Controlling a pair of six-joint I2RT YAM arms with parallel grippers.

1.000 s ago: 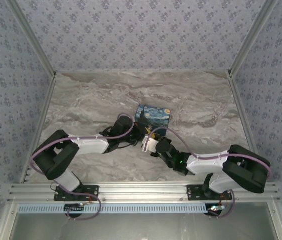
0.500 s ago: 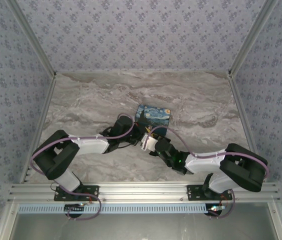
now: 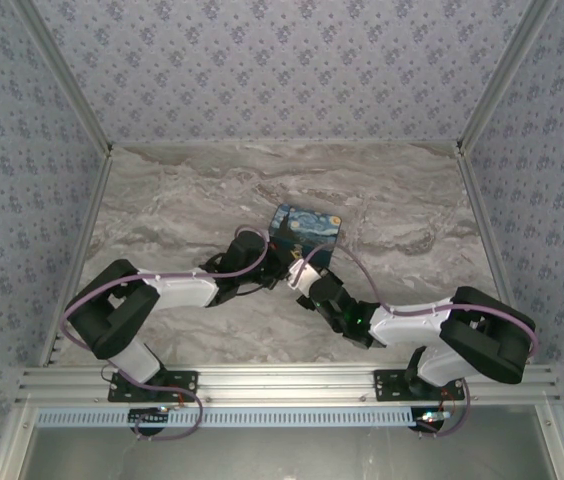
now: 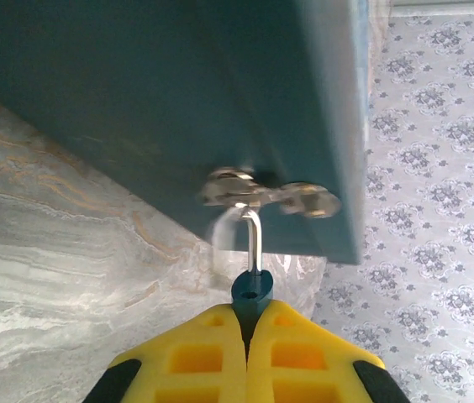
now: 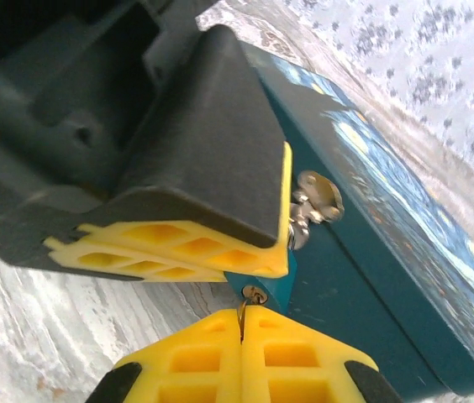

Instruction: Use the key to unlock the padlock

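Observation:
The padlock [image 4: 252,291] is a tiny teal body, and my left gripper [image 4: 252,309] is shut on it. Its thin metal shackle [image 4: 255,239] runs up into the hasp [image 4: 262,195] on the teal side of the painted box [image 4: 161,101]. In the right wrist view my right gripper [image 5: 243,315] is shut on the key [image 5: 241,309], a thin metal blade. The key's tip sits at the keyhole [image 5: 255,294] in the padlock's [image 5: 272,284] end. From the top view, both grippers meet at the box's [image 3: 305,228] near edge, left gripper [image 3: 278,262] and right gripper [image 3: 298,274].
The left gripper's fingers [image 5: 178,248] lie just above my right fingertips, almost touching them. The box's hasp [image 5: 317,197] is close on the right. Marble tabletop [image 3: 182,200] lies open around the box; patterned walls [image 3: 282,70] close in the back and sides.
My right gripper has edged forward towards the box and the left gripper, and its jaws have closed. The left arm has hardly moved, but the box has shifted slightly.

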